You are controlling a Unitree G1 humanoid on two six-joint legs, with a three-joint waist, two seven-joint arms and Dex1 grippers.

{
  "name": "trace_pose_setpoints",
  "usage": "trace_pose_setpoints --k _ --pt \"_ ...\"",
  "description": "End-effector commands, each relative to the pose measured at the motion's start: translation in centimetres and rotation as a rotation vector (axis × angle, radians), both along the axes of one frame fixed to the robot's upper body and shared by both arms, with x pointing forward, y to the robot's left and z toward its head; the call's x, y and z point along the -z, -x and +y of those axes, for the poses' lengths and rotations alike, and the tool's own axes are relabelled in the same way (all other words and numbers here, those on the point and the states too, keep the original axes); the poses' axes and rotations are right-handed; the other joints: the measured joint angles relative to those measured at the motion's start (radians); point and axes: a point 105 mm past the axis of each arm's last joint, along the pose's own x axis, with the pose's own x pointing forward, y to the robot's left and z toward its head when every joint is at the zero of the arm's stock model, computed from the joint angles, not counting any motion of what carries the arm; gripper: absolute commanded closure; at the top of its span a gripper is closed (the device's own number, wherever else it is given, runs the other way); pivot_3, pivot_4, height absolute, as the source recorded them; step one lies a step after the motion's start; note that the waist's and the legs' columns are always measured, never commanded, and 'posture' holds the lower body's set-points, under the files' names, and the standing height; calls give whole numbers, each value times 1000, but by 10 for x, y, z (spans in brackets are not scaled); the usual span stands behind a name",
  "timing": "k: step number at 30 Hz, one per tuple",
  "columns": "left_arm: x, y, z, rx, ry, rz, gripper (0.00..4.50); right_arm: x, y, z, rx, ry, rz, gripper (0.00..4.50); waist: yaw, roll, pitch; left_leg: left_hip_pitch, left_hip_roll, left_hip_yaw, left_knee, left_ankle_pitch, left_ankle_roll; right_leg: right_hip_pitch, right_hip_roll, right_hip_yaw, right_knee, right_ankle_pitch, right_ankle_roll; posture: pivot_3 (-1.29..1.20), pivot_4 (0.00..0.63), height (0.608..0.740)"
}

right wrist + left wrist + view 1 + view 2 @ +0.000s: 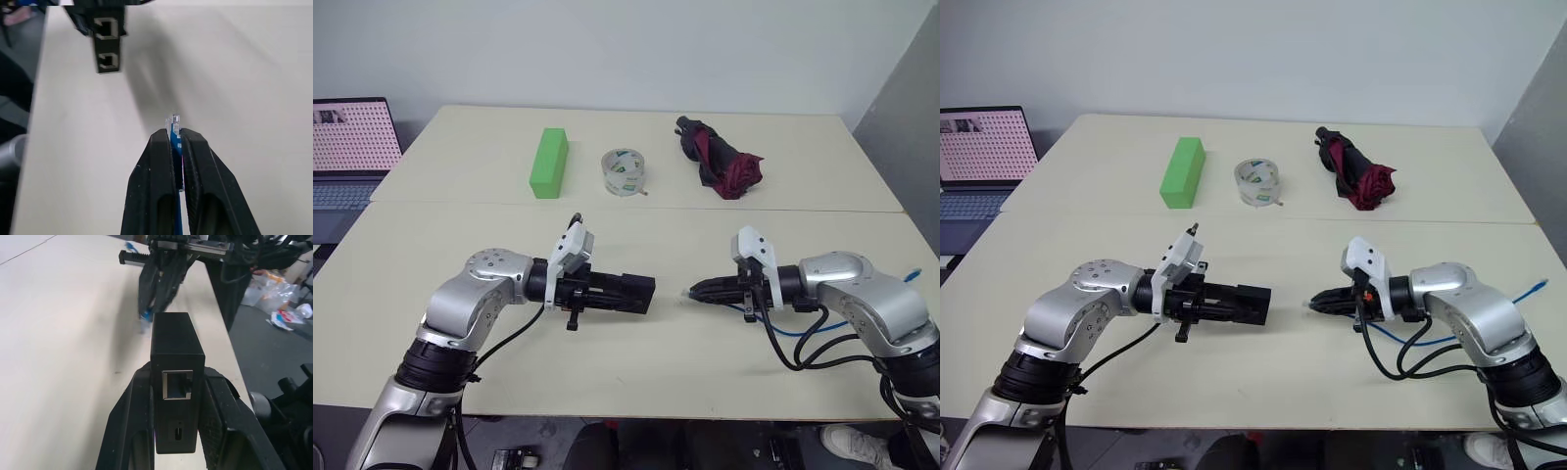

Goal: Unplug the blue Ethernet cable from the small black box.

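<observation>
Two grippers: facing each other above the near tabletop (636, 372), tips apart with a bare gap between them.
Left gripper (625, 292): closed on the box (634, 292), fingers (128, 431) clamping its two long sides; held level, pointing toward the right gripper.
Box: clear of the tabletop, its far end jutting past the fingertips; open port on the end face seen in the left wrist view, two more open ports seen in the right wrist view; nothing plugged in.
Right gripper (1316, 304): pinched tight on the cable (175, 147), fingers (155, 186) pressed to either side of the blue cord just behind the plug.
Plug (174, 120): clear plastic, poking out past the fingertips, aimed at the box but separate from it.
Cable slack: looping back under the right arm; other blue end (1534, 290) showing by the right edge of the tabletop.
Far tabletop: green block (549, 162), tape roll (625, 172), folded umbrella (719, 159), all well apart from the grippers.
Left edge: laptop (348, 157) beside the tabletop.
</observation>
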Motion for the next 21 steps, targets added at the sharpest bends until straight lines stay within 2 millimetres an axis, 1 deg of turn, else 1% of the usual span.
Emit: trace_pose_setpoints --k 1,2,4,5,7,8,9,10,11,12,15,17,19,20,21 --pt "-7 -7 5 -62 8 -67 3709 -13 -45 -20 192 73 -241 4500 0 0 0 0 0 0 0 0 0 0 0 0 0 0 0 0 150 740" --pt "-6 -10 6 -83 8 -76 3709 -10 -64 -30 288 129 -322 4500 -1 0 0 0 0 0 0 0 0 0 0 0 0 0 0 0 150 740" --pt "-5 -14 6 -114 5 -98 3709 -7 -93 -47 459 209 -442 4500 -3 0 0 0 0 1 0 0 0 -1 0 1 0 0 0 0 150 740" --pt "-4 -16 6 -125 2 -110 3709 -5 -100 -51 506 209 -447 4500 -3 0 0 0 0 2 0 0 0 -1 0 1 1 0 0 0 150 740" --pt "-3 -19 5 -149 7 -124 3709 0 -106 -54 525 220 -457 3806 -2 0 0 0 0 3 -1 0 -1 -3 0 2 1 0 0 0 150 740" --pt "-3 -21 5 -161 9 -129 3709 2 -107 -54 521 217 -454 3743 -2 0 0 0 0 3 -1 0 -1 -3 0 1 1 0 0 0 150 740" --pt "-2 -22 6 -169 8 -135 3709 2 -106 -54 517 209 -449 3394 -2 0 0 -1 1 3 -2 0 -1 -3 0 2 1 0 0 0 150 740" --pt "-2 -24 7 -188 8 -143 3709 1 -104 -52 507 186 -438 3159 -2 0 0 -2 1 4 -2 0 -1 -4 0 2 1 0 0 0 150 740" --pt "-1 -26 8 -208 9 -152 3709 -2 -102 -51 497 168 -431 3065 -3 0 0 -2 1 5 -2 0 -1 -5 0 3 1 0 0 0 150 740" --pt "-1 -28 10 -229 9 -161 3709 -5 -100 -50 485 154 -433 2760 -3 0 0 -3 1 7 -2 0 -1 -6 0 4 1 0 0 0 150 740" --pt "0 -40 18 -338 19 -201 3709 -23 -86 -45 415 100 -435 2153 -3 0 0 -2 1 7 -2 0 -1 -6 0 4 2 0 0 0 150 740" --pt "-1 -55 28 -480 41 -257 3709 -35 -63 -30 273 32 -404 1726 -1 0 0 -2 2 7 -1 0 -1 -6 0 4 2 0 0 0 150 740" --pt "0 -68 41 -623 70 -293 3709 -46 -30 -10 102 -62 -339 1146 1 0 0 -2 1 7 -1 0 0 -6 -1 4 2 0 0 0 150 740" --pt "0 -73 49 -689 92 -308 3709 -50 -17 -1 49 -88 -321 870 1 0 0 -2 2 7 -1 0 0 -6 -1 3 2 0 0 0 150 740" --pt "1 -76 54 -731 108 -318 3709 -52 -10 4 20 -100 -310 615 1 0 0 -2 2 6 -1 0 0 -6 -1 3 1 0 0 0 150 740"
